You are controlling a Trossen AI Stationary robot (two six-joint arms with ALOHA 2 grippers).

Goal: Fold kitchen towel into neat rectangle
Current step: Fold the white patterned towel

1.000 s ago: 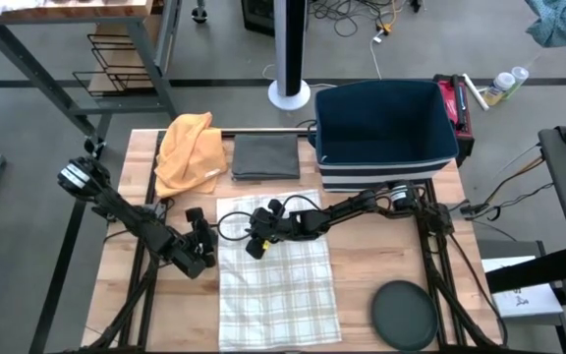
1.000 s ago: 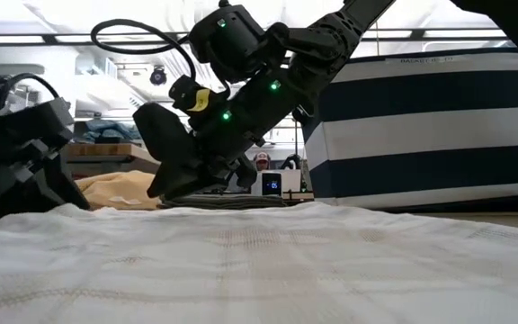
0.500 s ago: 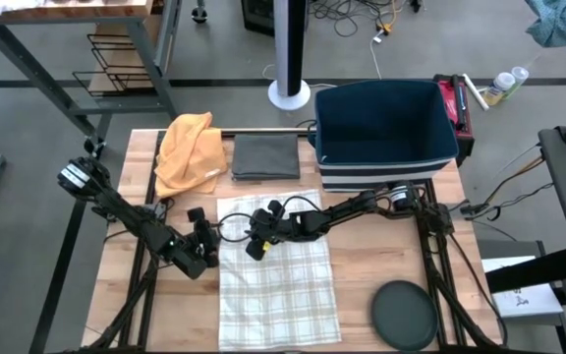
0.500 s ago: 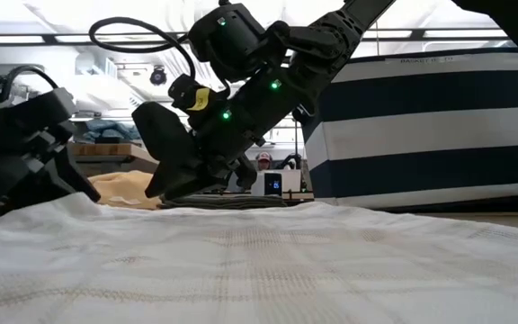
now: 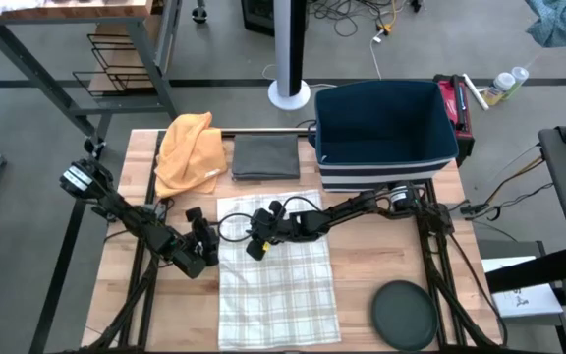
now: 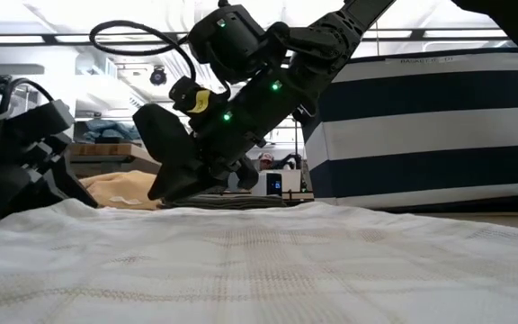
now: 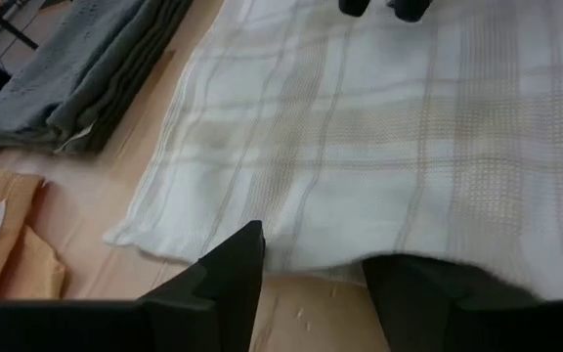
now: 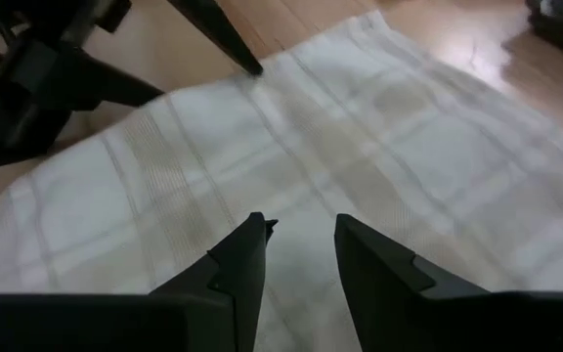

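I see the white plaid kitchen towel (image 5: 276,278) flat on the table. Left gripper (image 7: 306,274) released at its left edge; right gripper (image 8: 299,244) released above its far end.

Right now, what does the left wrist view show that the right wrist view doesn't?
Only the left wrist view shows the orange cloth beside the plaid towel's edge. Both wrist views show the left gripper at the towel's edge, fingers apart. Both show the plaid towel lying flat on the wooden table.
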